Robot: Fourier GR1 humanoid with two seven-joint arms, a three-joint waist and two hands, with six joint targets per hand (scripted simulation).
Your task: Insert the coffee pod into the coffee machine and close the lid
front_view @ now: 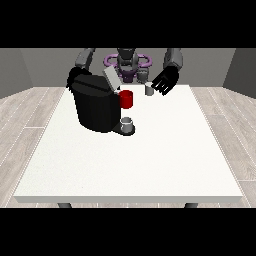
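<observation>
A black coffee machine (pixel 95 107) stands on the left half of the white table (pixel 150 160). Its grey lid (pixel 111 78) is tilted up and open. A small grey coffee pod (pixel 149 90) sits near the table's far edge, right of the machine. The hand at the view's right (pixel 166 81) hovers just right of the pod with its fingers spread and straight, their tips close to it. The hand at the view's left (pixel 74 79) is behind the machine's top left corner and partly hidden by it.
A red pod holder juts out from the machine's right side. A small grey cup (pixel 127 124) sits on the machine's base at the front.
</observation>
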